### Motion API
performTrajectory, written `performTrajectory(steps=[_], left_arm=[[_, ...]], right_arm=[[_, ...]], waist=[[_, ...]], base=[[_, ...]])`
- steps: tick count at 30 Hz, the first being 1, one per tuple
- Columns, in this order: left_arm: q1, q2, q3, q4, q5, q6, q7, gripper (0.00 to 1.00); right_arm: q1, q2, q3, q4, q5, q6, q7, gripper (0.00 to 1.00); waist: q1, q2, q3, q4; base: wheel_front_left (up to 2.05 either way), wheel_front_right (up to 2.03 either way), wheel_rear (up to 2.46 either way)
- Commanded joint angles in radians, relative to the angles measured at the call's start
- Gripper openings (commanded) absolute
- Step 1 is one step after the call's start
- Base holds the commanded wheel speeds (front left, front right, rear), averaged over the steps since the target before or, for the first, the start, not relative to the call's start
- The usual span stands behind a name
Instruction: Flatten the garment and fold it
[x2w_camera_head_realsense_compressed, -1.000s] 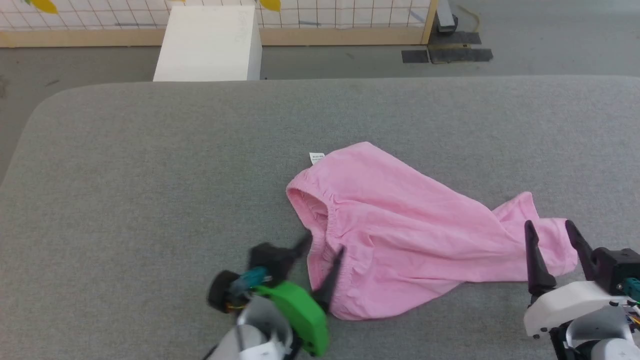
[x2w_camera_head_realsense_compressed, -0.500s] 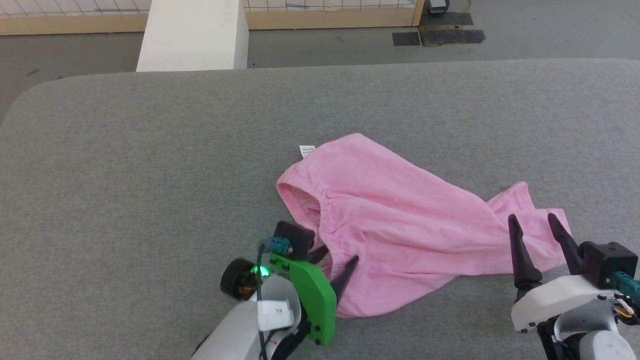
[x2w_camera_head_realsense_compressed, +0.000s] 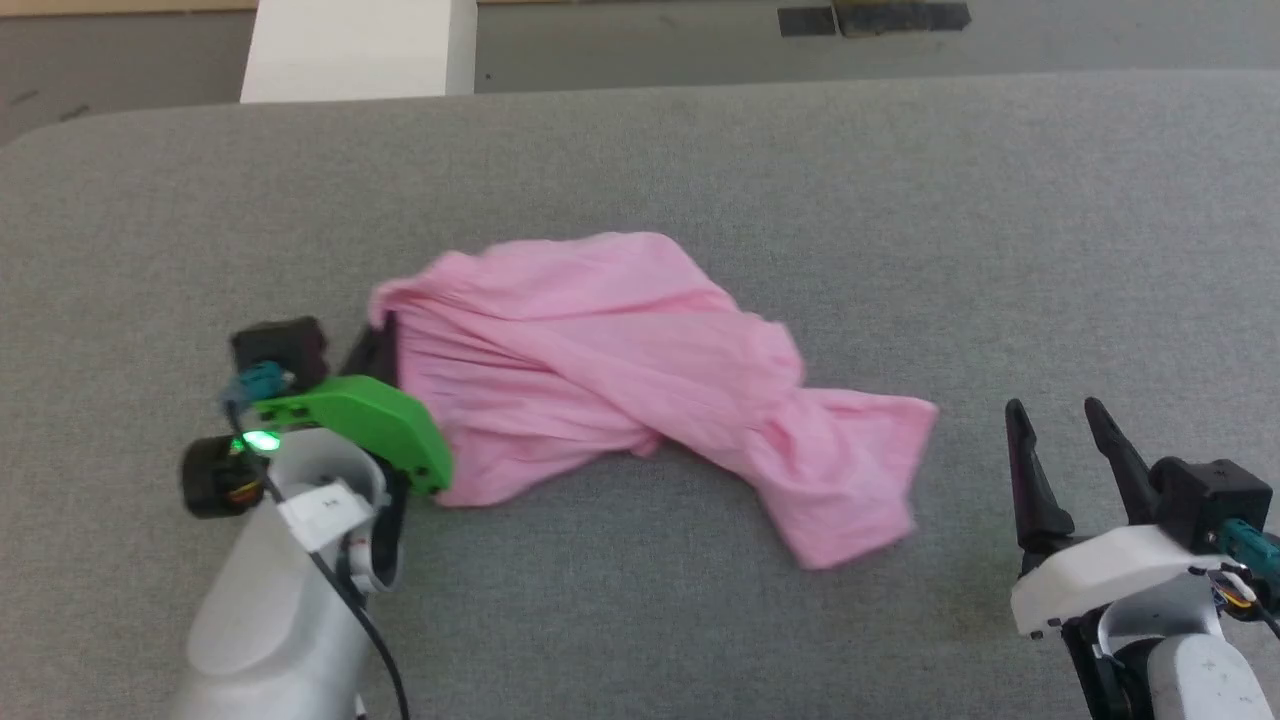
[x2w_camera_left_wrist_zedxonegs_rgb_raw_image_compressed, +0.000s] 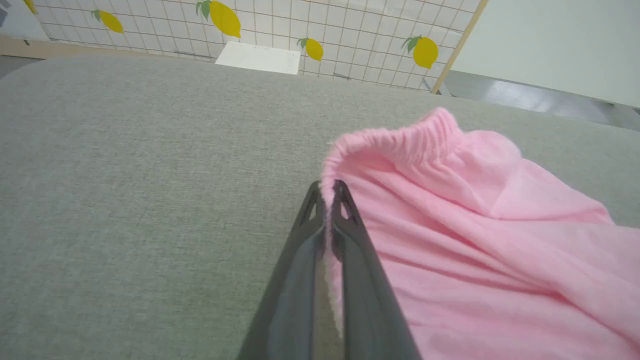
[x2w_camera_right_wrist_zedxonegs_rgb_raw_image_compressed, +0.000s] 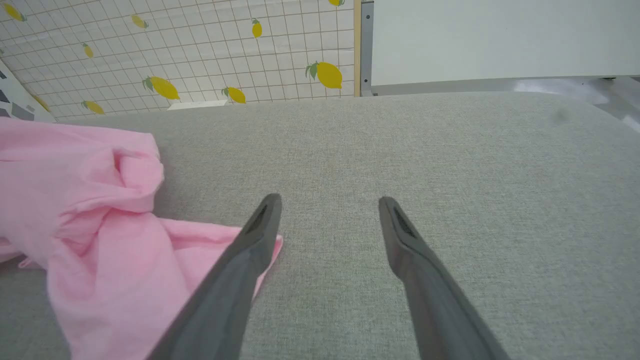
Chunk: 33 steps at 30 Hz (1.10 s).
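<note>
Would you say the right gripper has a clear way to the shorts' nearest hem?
Probably yes: the right gripper is open, the shorts' hem lies on the table just to its left, and nothing stands between them.

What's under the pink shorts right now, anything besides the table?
The shorts lie on the grey table, which shows all around them. The left gripper is shut on the waistband edge. Anything beneath the bunched folds is covered.

readable text: none | white sticker (x2w_camera_head_realsense_compressed: 322, 507) on left arm (x2w_camera_head_realsense_compressed: 262, 600): print too small (blurred)
</note>
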<state>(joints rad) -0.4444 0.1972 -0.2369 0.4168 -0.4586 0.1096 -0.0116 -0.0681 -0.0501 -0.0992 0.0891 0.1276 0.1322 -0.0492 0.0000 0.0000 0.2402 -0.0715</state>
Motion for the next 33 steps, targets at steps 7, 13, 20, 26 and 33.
performTrajectory(steps=[7,13,20,26,33], left_arm=[[0.020,0.005,0.030,0.035,-0.042,-0.018,-0.057,1.00],[0.140,-0.008,0.066,-0.052,-0.059,-0.025,-0.202,1.00],[0.257,-0.053,0.171,-0.279,0.042,-0.016,-0.250,1.00],[0.304,-0.110,0.240,-0.368,0.117,-0.052,-0.250,1.00],[0.312,-0.139,0.271,-0.369,0.142,-0.091,-0.250,1.00]], right_arm=[[-0.026,0.000,0.036,-0.005,-0.005,-0.002,0.003,1.00],[0.006,0.000,0.151,-0.039,-0.025,-0.002,0.081,1.00],[0.055,-0.028,0.300,-0.075,-0.050,-0.002,0.302,1.00],[0.076,-0.049,0.369,-0.086,-0.130,-0.002,0.393,1.00],[0.078,-0.052,0.394,-0.029,-0.154,-0.002,0.512,1.00]], waist=[[0.0000,0.0000,0.035,-0.002],[0.0000,0.0000,0.014,0.026],[0.0000,0.0000,0.000,0.088],[0.0000,0.0000,0.004,0.121],[0.0000,0.0000,0.021,0.142]], base=[[0.00,0.00,0.00],[0.00,0.00,0.00],[0.00,0.00,0.00],[0.00,0.00,0.00],[0.00,0.00,0.00]])
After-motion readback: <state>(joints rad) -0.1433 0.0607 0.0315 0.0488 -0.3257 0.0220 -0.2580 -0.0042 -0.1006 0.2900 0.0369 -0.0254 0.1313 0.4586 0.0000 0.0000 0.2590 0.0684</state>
